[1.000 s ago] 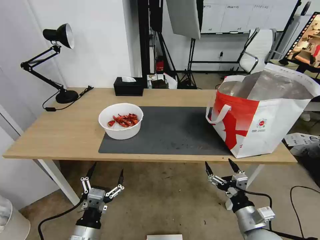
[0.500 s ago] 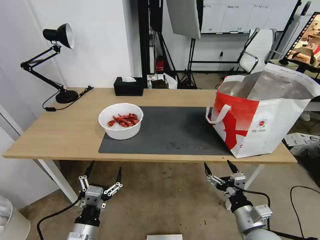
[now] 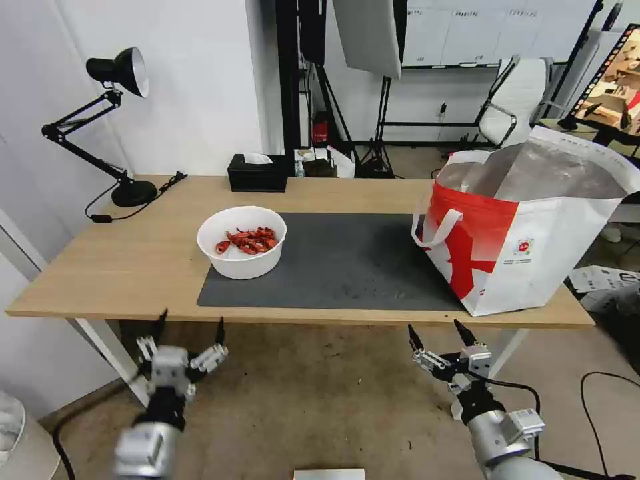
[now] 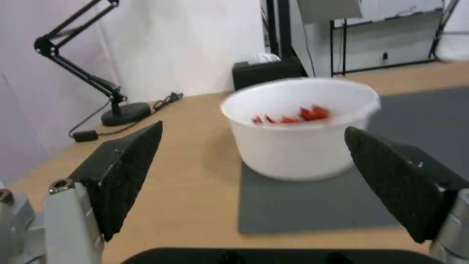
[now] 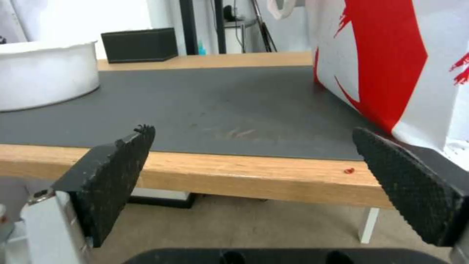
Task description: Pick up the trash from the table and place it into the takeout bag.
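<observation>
One bowl (image 3: 242, 251), one takeout bag (image 3: 527, 260), two pincers (image 3: 190, 325).

A white wall (image 3: 193, 87) is being seen at eleven o'clock. A black desk lamp (image 3: 110, 120) is being shown at ten o'clock, a white office chair (image 3: 517, 97) at one o'clock, and a brownish floor (image 3: 320, 400) at six o'clock.

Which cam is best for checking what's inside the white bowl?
Head view: it looks down into the bowl, so the red shell scraps show plainly. Left wrist view sees the bowl side-on and blurred, scraps just above the rim. Right wrist view catches only its outer wall.
</observation>
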Controlling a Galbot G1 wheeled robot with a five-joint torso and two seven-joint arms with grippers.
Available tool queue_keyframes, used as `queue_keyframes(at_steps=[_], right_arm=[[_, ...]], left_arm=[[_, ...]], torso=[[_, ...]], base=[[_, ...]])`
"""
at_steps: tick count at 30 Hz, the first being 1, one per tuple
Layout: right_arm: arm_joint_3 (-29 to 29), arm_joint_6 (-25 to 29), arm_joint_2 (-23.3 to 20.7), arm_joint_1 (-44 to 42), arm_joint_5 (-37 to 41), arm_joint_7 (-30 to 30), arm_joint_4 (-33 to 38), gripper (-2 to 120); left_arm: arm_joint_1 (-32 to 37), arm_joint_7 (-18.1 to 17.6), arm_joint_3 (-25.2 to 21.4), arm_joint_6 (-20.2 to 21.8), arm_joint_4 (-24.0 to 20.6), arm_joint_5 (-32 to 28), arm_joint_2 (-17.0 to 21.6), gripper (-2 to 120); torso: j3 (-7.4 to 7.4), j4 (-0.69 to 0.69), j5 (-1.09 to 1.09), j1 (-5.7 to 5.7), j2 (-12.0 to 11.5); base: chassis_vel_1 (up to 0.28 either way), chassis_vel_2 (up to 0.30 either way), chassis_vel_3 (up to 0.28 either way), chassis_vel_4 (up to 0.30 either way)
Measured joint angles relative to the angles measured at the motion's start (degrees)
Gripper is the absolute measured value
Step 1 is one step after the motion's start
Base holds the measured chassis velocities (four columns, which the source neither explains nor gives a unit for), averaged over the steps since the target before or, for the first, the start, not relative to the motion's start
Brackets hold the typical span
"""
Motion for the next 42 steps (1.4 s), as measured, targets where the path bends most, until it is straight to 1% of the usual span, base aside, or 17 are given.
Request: queue_keyframes(at_steps=[2, 3, 5, 6, 9, 10, 13, 14, 17, 18, 21, 22, 25, 26, 28, 36, 42], right_arm=[[0.0, 0.0, 0.0, 0.0, 0.0, 0.0, 0.0, 100], [0.0, 0.0, 0.0, 0.0, 0.0, 0.0, 0.0, 100], [0.0, 0.0, 0.0, 0.0, 0.0, 0.0, 0.0, 100], [0.0, 0.0, 0.0, 0.0, 0.0, 0.0, 0.0, 100], [0.0, 0.0, 0.0, 0.0, 0.0, 0.0, 0.0, 100], [0.0, 0.0, 0.0, 0.0, 0.0, 0.0, 0.0, 100], [0.0, 0.0, 0.0, 0.0, 0.0, 0.0, 0.0, 100], [0.0, 0.0, 0.0, 0.0, 0.0, 0.0, 0.0, 100], [0.0, 0.0, 0.0, 0.0, 0.0, -0.1, 0.0, 100], [0.0, 0.0, 0.0, 0.0, 0.0, -0.1, 0.0, 100], [0.0, 0.0, 0.0, 0.0, 0.0, -0.1, 0.0, 100], [0.0, 0.0, 0.0, 0.0, 0.0, -0.1, 0.0, 100], [0.0, 0.0, 0.0, 0.0, 0.0, -0.1, 0.0, 100], [0.0, 0.0, 0.0, 0.0, 0.0, -0.1, 0.0, 100], [0.0, 0.0, 0.0, 0.0, 0.0, -0.1, 0.0, 100], [0.0, 0.0, 0.0, 0.0, 0.0, -0.1, 0.0, 100], [0.0, 0.1, 0.0, 0.0, 0.0, -0.1, 0.0, 100]], left_arm=[[-3.2, -2.5, -1.4, 4.0, 0.4, -8.1, 5.3, 100], [-3.2, -2.5, -1.4, 4.0, 0.4, -8.1, 5.3, 100], [-6.1, -4.0, -2.3, 6.1, 1.9, -15.3, 12.0, 100], [-6.1, -4.0, -2.3, 6.1, 1.9, -15.3, 12.0, 100], [-12.1, -6.0, -1.2, 8.0, 6.4, -24.6, 21.0, 100], [-12.1, -6.0, -1.2, 8.0, 6.4, -24.6, 21.0, 100], [-19.6, -7.6, 2.1, 9.5, 12.3, -34.6, 27.8, 100], [-19.6, -7.6, 2.1, 9.5, 12.3, -34.6, 27.8, 100], [-28.4, -7.8, 5.8, 11.6, 18.3, -45.8, 33.0, 100], [-28.4, -7.8, 5.8, 11.6, 18.3, -45.8, 33.0, 100], [-37.1, -7.7, 11.3, 14.4, 23.8, -55.0, 35.2, 100], [-37.1, -7.7, 11.3, 14.4, 23.8, -55.0, 35.2, 100], [-45.9, -7.8, 18.0, 19.2, 29.2, -61.8, 34.9, 100], [-45.9, -7.8, 18.0, 19.2, 29.2, -61.8, 34.9, 100], [-51.0, -8.5, 22.2, 22.8, 32.6, -65.8, 33.6, 100], [-60.8, -10.7, 29.4, 26.7, 39.6, -69.0, 29.4, 100], [-66.7, -15.1, 33.1, 30.2, 44.0, -71.7, 26.6, 100]], torso=[[0.00, 0.01, 0.00, 0.01, 0.0], [0.00, 0.01, 0.00, 0.01, 0.0], [0.01, 0.02, 0.01, 0.00, 0.0], [0.01, 0.02, 0.01, 0.00, 0.0], [0.01, 0.02, 0.00, 0.01, 0.0], [0.01, 0.02, 0.00, 0.01, 0.0], [0.01, 0.02, 0.00, 0.01, 0.0], [0.01, 0.02, 0.00, 0.01, 0.0], [0.01, 0.02, 0.02, 0.01, 0.0], [0.01, 0.02, 0.02, 0.01, 0.0], [0.01, 0.01, 0.04, 0.01, 0.0], [0.01, 0.01, 0.04, 0.01, 0.0], [0.01, 0.02, 0.03, 0.01, 0.0], [0.01, 0.02, 0.03, 0.01, 0.0], [0.01, 0.03, -0.01, 0.01, 0.0], [0.01, 0.01, 0.02, 0.00, 0.0], [0.00, 0.01, 0.03, 0.00, 0.0]], base=[[0.000, 0.000, 0.000, 0.000], [0.000, 0.000, 0.000, 0.000], [0.000, 0.000, 0.000, 0.000], [0.000, 0.000, 0.000, 0.000], [0.000, 0.000, 0.000, 0.000], [0.000, 0.000, 0.000, 0.000], [0.000, 0.000, 0.000, 0.000], [0.000, 0.000, 0.000, 0.000], [0.000, 0.000, 0.000, 0.000], [0.000, 0.000, 0.000, 0.000], [0.000, 0.000, 0.000, 0.000], [0.000, 0.000, 0.000, 0.000], [0.000, 0.000, 0.000, 0.000], [0.000, 0.000, 0.000, 0.000], [0.000, 0.000, 0.000, 0.000], [0.000, 0.000, 0.000, 0.000], [0.000, 0.000, 0.000, 0.000]])
